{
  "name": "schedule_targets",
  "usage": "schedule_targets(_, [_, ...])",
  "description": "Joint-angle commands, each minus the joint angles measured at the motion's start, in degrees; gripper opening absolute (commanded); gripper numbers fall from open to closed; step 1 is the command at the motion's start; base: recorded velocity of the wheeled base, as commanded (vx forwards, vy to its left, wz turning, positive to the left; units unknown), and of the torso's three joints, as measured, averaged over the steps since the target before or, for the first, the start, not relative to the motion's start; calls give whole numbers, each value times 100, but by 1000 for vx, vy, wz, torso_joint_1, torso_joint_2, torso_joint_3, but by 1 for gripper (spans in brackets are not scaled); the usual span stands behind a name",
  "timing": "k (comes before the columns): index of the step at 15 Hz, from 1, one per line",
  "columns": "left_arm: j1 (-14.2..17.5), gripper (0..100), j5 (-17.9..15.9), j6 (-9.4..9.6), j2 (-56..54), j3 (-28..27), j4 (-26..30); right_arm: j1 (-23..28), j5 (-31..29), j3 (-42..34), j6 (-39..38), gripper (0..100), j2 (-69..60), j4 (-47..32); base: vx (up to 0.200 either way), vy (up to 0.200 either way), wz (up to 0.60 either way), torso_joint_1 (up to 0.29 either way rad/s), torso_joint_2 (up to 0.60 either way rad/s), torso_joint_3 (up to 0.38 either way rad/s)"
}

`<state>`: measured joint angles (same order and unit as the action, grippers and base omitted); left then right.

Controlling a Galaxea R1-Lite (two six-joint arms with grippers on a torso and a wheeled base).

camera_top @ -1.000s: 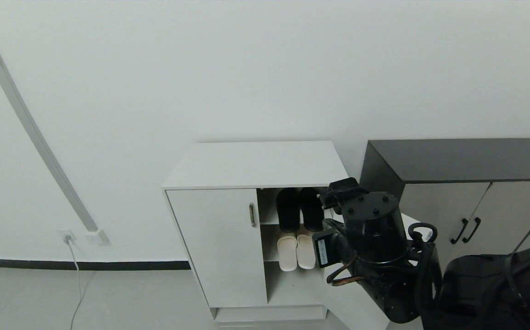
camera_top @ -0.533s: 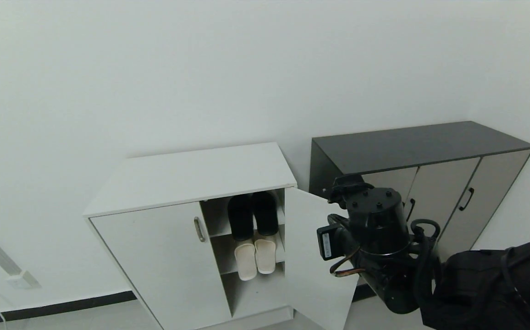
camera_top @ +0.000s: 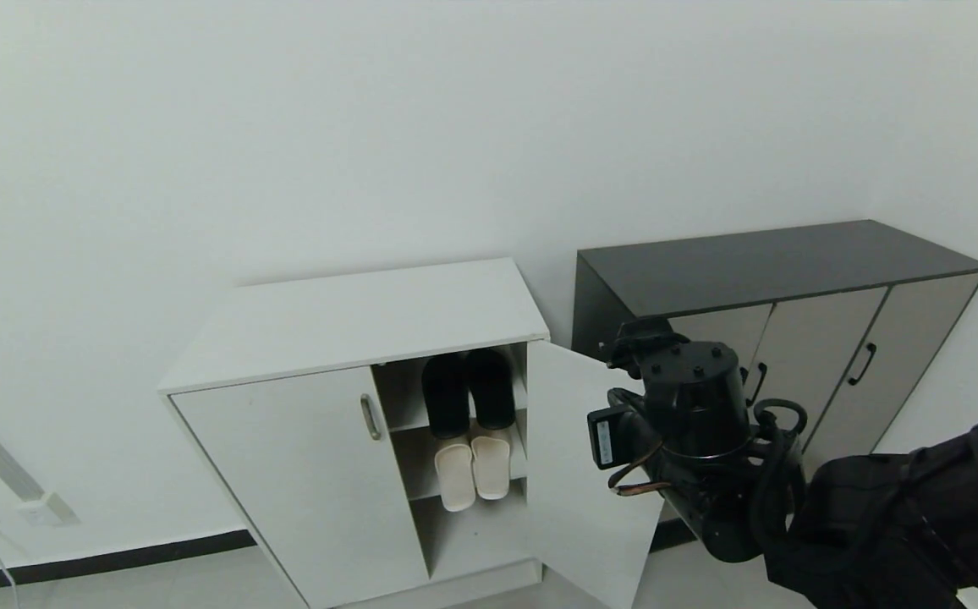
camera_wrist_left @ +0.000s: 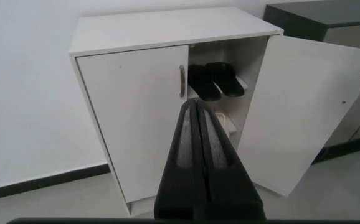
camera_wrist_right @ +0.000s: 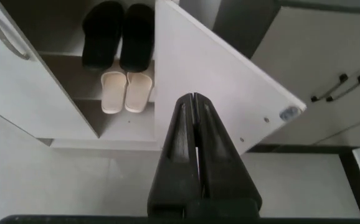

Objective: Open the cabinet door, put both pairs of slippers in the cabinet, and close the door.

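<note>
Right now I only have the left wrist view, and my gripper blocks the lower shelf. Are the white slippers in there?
Observer: Yes. The white slippers sit side by side, just below the black slippers.
Operator: What's the right gripper doing?
Observer: The right gripper is shut and empty, with the open door beyond it.
</note>
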<state>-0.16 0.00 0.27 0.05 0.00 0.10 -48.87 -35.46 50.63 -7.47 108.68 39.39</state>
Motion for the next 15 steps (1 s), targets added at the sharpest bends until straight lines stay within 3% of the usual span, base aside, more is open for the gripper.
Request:
schedule_targets(1, [-2,0,0,0,4,0,-1,62,4,17,53,0,66,25,-200,0,0,-2,7,-2])
schedule_targets(5, [-2,0,0,0,4,0,-10,616,180,518,114,0,347,-1,0,0,0,0,0,0])
schedule_targets(10, [-2,0,0,0,4,0,-1,1635,901,1977,79,0,1120,-836,0,0,0,0,0,0])
schedule_targets(15, [-2,0,0,0,4,0,-10,2215,1323,2918,79,0,1982,-1074,0,0,0,0,0,0])
